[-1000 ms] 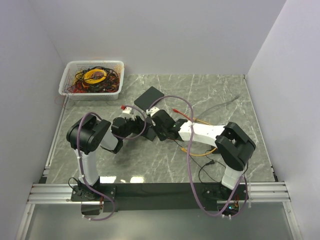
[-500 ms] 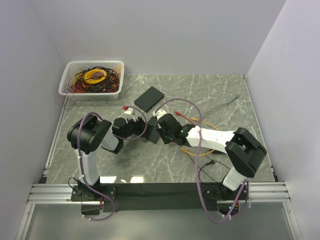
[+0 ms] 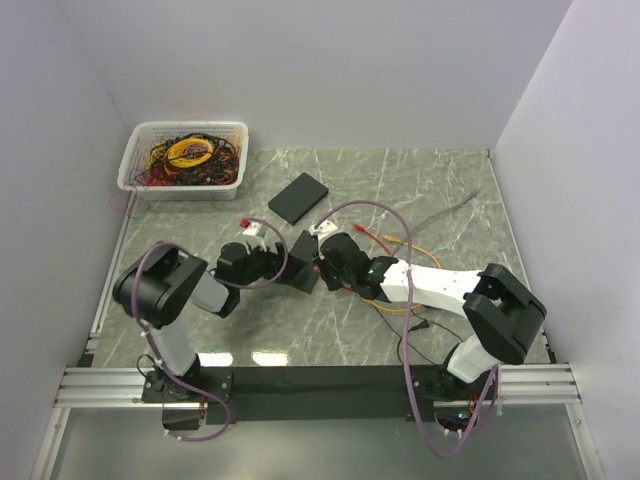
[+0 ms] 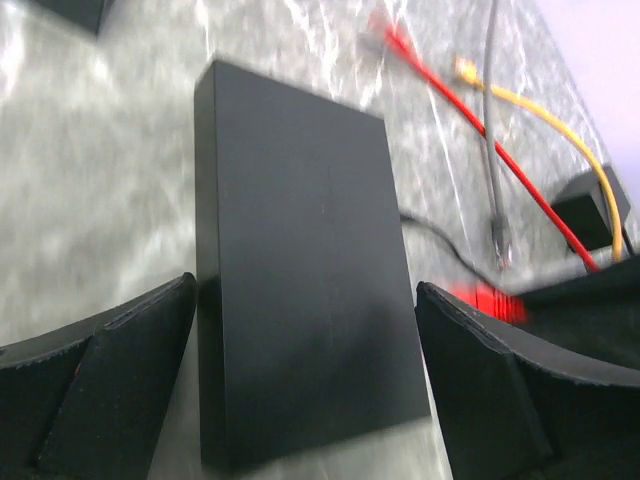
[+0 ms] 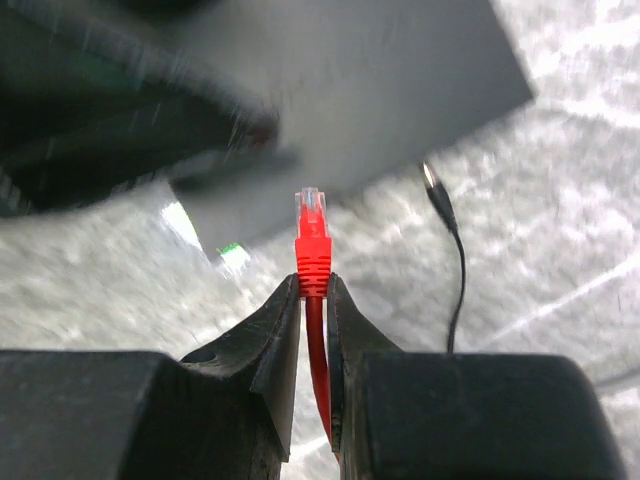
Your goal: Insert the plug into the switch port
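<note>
Left gripper (image 4: 305,285) gapes astride the black rectangular switch box (image 4: 290,180). Right gripper (image 5: 313,285) pinches the red plastic plug (image 5: 312,245); yellow cable (image 4: 500,95) lies right.

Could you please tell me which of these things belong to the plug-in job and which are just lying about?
Job in hand: red plug, pinched in the right gripper; black switch, between the fingers of the open left gripper.
Lying about: second black box; basket of cables; yellow cable; thin black cable.

Red plug (image 5: 312,228) tight in the right pincer (image 5: 313,288), tip near a blurred box, perhaps the switch (image 5: 400,90).
</note>
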Robot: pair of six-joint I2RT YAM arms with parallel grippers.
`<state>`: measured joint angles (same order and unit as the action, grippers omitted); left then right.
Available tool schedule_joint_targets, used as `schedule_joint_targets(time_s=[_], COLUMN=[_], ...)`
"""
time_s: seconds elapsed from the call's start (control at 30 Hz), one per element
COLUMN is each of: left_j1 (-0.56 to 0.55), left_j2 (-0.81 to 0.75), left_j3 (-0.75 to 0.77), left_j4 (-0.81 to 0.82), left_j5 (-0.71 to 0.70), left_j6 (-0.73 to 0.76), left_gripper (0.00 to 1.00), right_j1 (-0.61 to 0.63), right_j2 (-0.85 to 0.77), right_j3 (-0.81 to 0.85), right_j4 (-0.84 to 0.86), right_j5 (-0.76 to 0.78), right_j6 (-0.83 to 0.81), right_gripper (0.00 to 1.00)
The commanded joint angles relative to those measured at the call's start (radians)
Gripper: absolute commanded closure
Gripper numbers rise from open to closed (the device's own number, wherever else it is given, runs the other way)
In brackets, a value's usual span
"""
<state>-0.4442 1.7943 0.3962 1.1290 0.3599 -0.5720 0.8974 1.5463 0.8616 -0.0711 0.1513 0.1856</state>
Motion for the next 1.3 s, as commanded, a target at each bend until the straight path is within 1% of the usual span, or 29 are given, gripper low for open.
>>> schedule_joint_targets(time_s=[0.0,0.03,0.07,0.1,0.13,0.17,0.2,0.23,0.27,0.33,0.37,0.4,0.47,0.5,0.53,0.6,0.63,0.67,0.7,0.73,0.83,0.87,0.93,1.03,1.27], left_j1=[-0.008,-0.008,-0.010,-0.011,-0.017,-0.021,-0.022,-0.022,-0.022,-0.019,-0.019,-0.018,-0.014,-0.016,-0.014,-0.014,-0.016,-0.016,-0.016,-0.016,-0.017,-0.017,-0.021,-0.025,-0.047], left_j2=[-0.099,-0.195,-0.252,-0.312,-0.425,-0.476,-0.525,-0.612,-0.651,-0.741,-0.759,-0.766,-0.741,-0.715,-0.644,-0.560,-0.482,-0.449,-0.420,-0.373,-0.288,-0.271,-0.239,-0.219,-0.216], left_j3=[-0.088,-0.124,-0.140,-0.155,-0.184,-0.188,-0.188,-0.186,-0.186,-0.201,-0.209,-0.229,-0.241,-0.226,-0.170,-0.111,-0.094,-0.099,-0.105,-0.117,-0.123,-0.126,-0.129,-0.131,-0.112], left_j4=[-0.216,-0.224,-0.239,-0.259,-0.287,-0.323,-0.359,-0.388,-0.429,-0.436,-0.448,-0.424,-0.362,-0.389,-0.420,-0.474,-0.447,-0.404,-0.365,-0.286,-0.183,-0.157,-0.121,-0.087,-0.121], left_j5=[-0.045,-0.065,-0.084,-0.134,-0.148,-0.165,-0.220,-0.237,-0.257,-0.340,-0.363,-0.434,-0.408,-0.392,-0.368,-0.339,-0.325,-0.284,-0.273,-0.260,-0.217,-0.210,-0.187,-0.170,-0.191], left_j6=[-0.032,-0.034,-0.035,-0.048,-0.048,-0.045,-0.043,-0.040,-0.035,-0.070,-0.107,-0.158,-0.109,-0.097,-0.072,-0.058,-0.054,-0.052,-0.054,-0.060,-0.065,-0.066,-0.071,-0.063,-0.026], left_gripper=[0.00,0.00,0.01,0.01,0.00,0.01,0.00,0.00,0.01,0.00,0.01,0.01,0.00,0.01,0.01,0.01,0.01,0.01,0.01,0.00,0.01,0.01,0.01,0.01,0.01], right_j1=[0.014,0.015,0.015,0.015,0.015,0.014,0.015,0.015,0.017,0.017,0.017,0.015,0.018,0.017,0.017,0.018,0.017,0.017,0.024,0.029,0.029,0.029,0.035,0.066,0.121], right_j2=[-0.008,-0.009,-0.012,-0.014,-0.017,-0.018,-0.017,-0.015,-0.011,-0.011,-0.012,-0.015,-0.021,-0.023,-0.028,-0.040,-0.044,-0.060,-0.072,-0.086,-0.118,-0.117,-0.109,-0.072,0.034], right_j3=[0.010,0.007,0.001,-0.003,-0.007,-0.010,-0.007,-0.006,-0.003,-0.006,-0.007,-0.009,-0.013,-0.015,-0.024,-0.027,-0.032,-0.033,-0.039,-0.061,-0.076,-0.076,-0.085,-0.085,-0.042], right_j4=[0.103,0.108,0.114,0.116,0.119,0.123,0.123,0.119,0.117,0.119,0.122,0.122,0.120,0.116,0.114,0.100,0.093,0.084,0.082,0.082,0.079,0.053,0.050,0.050,0.018], right_j5=[0.039,0.042,0.044,0.045,0.050,0.054,0.051,0.053,0.054,0.051,0.054,0.054,0.056,0.062,0.067,0.076,0.080,0.085,0.099,0.115,0.114,0.105,0.067,0.051,0.068], right_j6=[0.009,0.008,0.012,0.012,0.011,0.012,0.012,0.012,0.011,0.011,0.012,0.012,0.012,0.014,0.017,0.025,0.031,0.038,0.043,0.048,0.051,0.057,0.061,0.071,0.078], right_gripper=[1.00,1.00,1.00,1.00,1.00,1.00,1.00,1.00,1.00,1.00,1.00,1.00,1.00,1.00,1.00,1.00,1.00,1.00,1.00,1.00,1.00,1.00,1.00,1.00,1.00])
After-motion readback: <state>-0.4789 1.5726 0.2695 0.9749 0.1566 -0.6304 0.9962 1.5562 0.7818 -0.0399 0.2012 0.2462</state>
